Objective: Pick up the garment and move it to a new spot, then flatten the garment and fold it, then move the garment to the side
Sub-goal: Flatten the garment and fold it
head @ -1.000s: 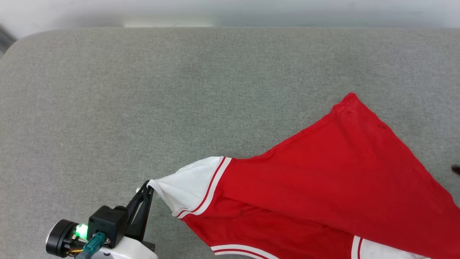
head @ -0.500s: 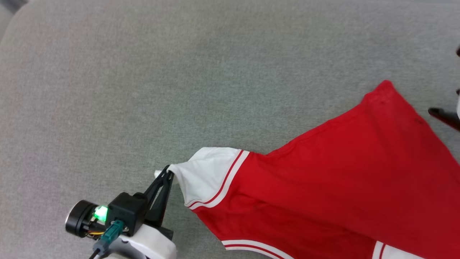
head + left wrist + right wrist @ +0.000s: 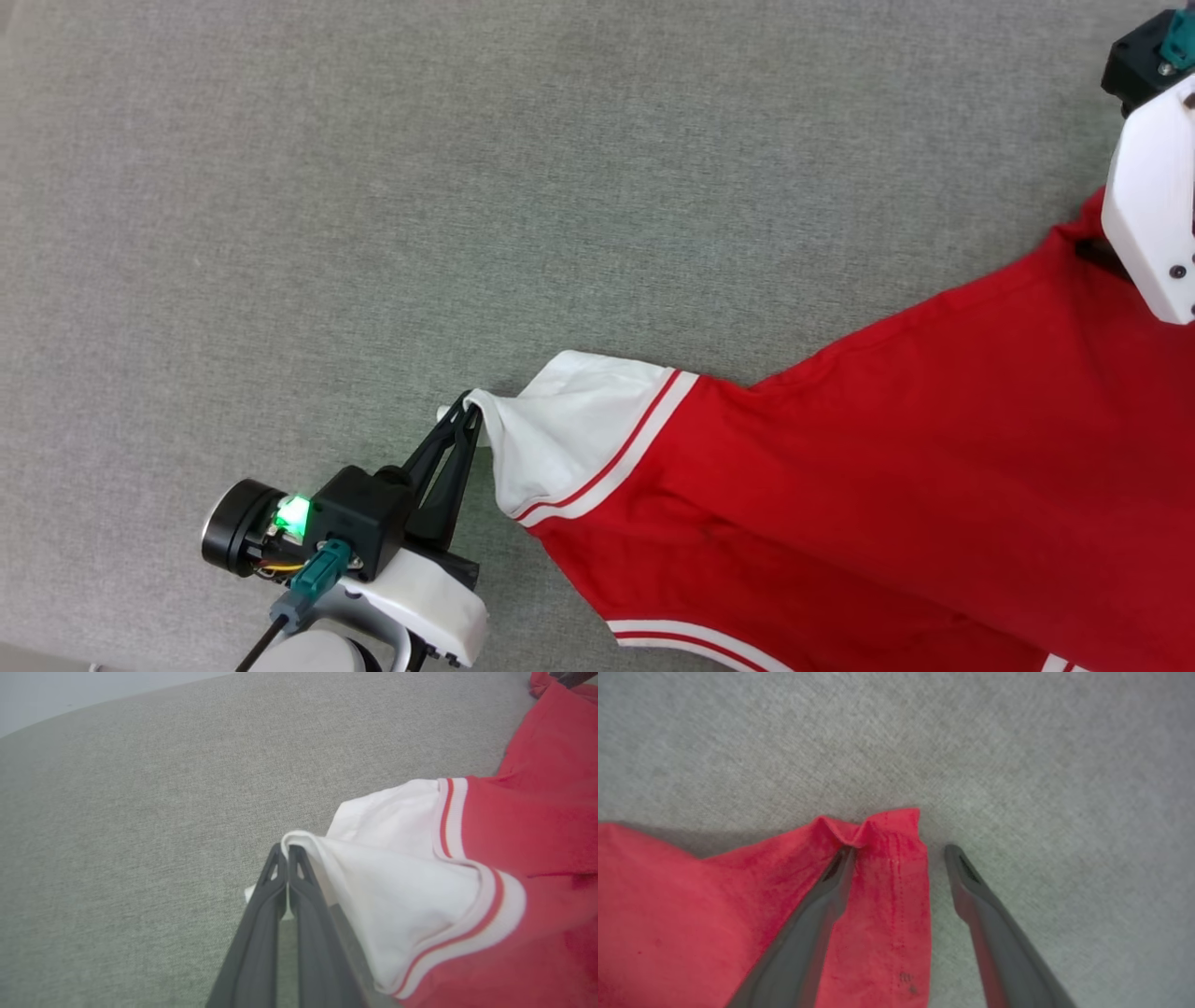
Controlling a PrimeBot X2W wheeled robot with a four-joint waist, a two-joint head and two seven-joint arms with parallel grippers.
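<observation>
While the left gripper pinches the white sleeve tip, clamped tight | right gripper spread wide, astride the red hem corner, grasping nothing | garment lies stretched across the grey fabric surface between both arms | step: flattening, likely | tip: lower fully, close over the whole hem fold, then pull gently apart
</observation>
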